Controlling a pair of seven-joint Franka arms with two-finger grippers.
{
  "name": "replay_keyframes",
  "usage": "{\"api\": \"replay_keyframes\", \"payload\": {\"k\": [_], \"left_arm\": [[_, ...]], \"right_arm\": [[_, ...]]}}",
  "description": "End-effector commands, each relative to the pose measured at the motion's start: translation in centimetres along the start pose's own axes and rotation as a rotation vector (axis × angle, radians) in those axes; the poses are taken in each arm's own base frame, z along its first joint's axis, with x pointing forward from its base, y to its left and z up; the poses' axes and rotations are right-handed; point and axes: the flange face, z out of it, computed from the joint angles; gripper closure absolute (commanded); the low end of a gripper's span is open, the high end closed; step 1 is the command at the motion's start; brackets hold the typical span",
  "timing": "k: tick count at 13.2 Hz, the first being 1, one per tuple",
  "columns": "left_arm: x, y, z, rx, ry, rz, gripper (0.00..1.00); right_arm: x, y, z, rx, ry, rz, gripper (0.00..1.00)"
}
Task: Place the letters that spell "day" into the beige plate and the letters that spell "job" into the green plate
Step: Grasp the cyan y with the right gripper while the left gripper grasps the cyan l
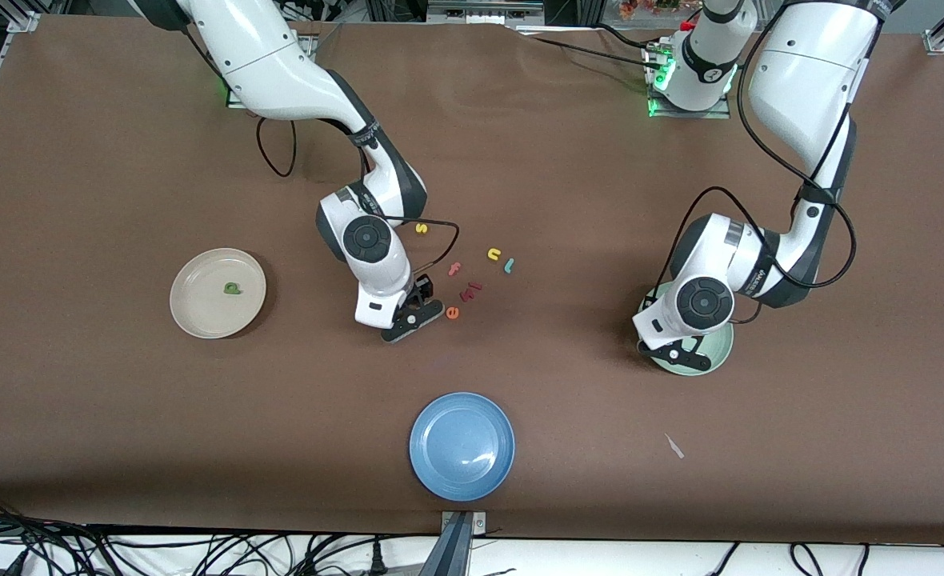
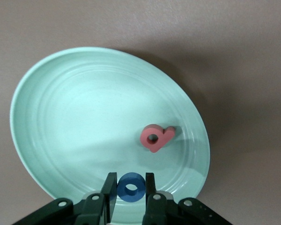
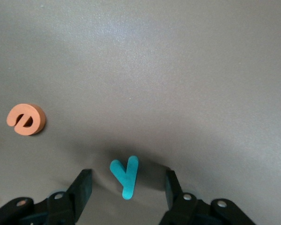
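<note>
The table [image 1: 120, 416] lies bare across the lower left of the frame, and again lower right between the blue plate [image 1: 462, 446] and the green plate [image 1: 718, 352]. At centre, loose letters crowd beside the right gripper [image 1: 413, 315]: an orange "e" [image 1: 453, 313] just by it, a pink "f" [image 1: 454, 269] above. The teal "y" [image 3: 125, 176] sits between its spread jaws. The left gripper [image 2: 131, 197] covers the green plate.

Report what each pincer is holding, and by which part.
Left pincer over the green plate pinches the blue "o" by its outer sides. Right pincer straddles the teal "y" on the table, fingers apart, holding nothing.
</note>
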Motion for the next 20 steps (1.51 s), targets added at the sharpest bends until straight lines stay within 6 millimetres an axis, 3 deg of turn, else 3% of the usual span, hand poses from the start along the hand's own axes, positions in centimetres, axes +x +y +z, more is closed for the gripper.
{"api": "replay_keyframes", "payload": {"k": [1, 2, 4, 6, 9, 11, 14, 15, 18, 20], "left_arm": [[0.0, -0.3, 1.1, 0.001, -0.016, 0.021, 0.61], [0.0, -0.2, 1.4, -0.001, -0.02, 0.021, 0.01], [0.1, -0.1, 0.8, -0.002, -0.013, 0.017, 0.0], [0.1, 0.4, 0.0, -0.003, 0.0, 0.022, 0.0], [0.0, 4.3, -3.6, -0.108, 0.037, -0.01, 0.0], [-0.4, 8.0, -5.0, -0.181, 0.035, -0.085, 0.0], [-1.1, 15.0, -6.9, -0.219, 0.064, -0.222, 0.0], [-1.2, 16.5, -6.7, -0.244, 0.08, -0.26, 0.0], [-2.3, 24.5, -6.2, -0.287, 0.121, -0.314, 0.0], [-2.4, 26.1, -4.6, -0.286, 0.112, -0.306, 0.11]], "right_arm": [[0.6, -0.6, 0.2, -0.006, 0.013, -0.02, 0.55], [0.6, -0.6, 0.2, -0.006, 0.013, -0.012, 0.65], [0.6, -0.9, 0.2, -0.002, 0.013, -0.005, 0.81], [0.6, -0.9, 0.2, -0.001, 0.013, -0.003, 0.91], [0.8, -0.7, -0.3, 0.008, 0.017, 0.002, 0.94], [0.8, -0.5, -0.6, 0.024, 0.018, 0.023, 0.94], [1.0, -0.1, -2.2, 0.046, 0.019, 0.06, 0.94], [1.0, 0.1, -3.4, 0.044, -0.001, 0.081, 0.95], [0.1, 3.9, -7.5, 0.008, -0.086, 0.17, 0.99], [-0.4, 5.4, -8.5, -0.006, -0.126, 0.194, 1.0]]}}
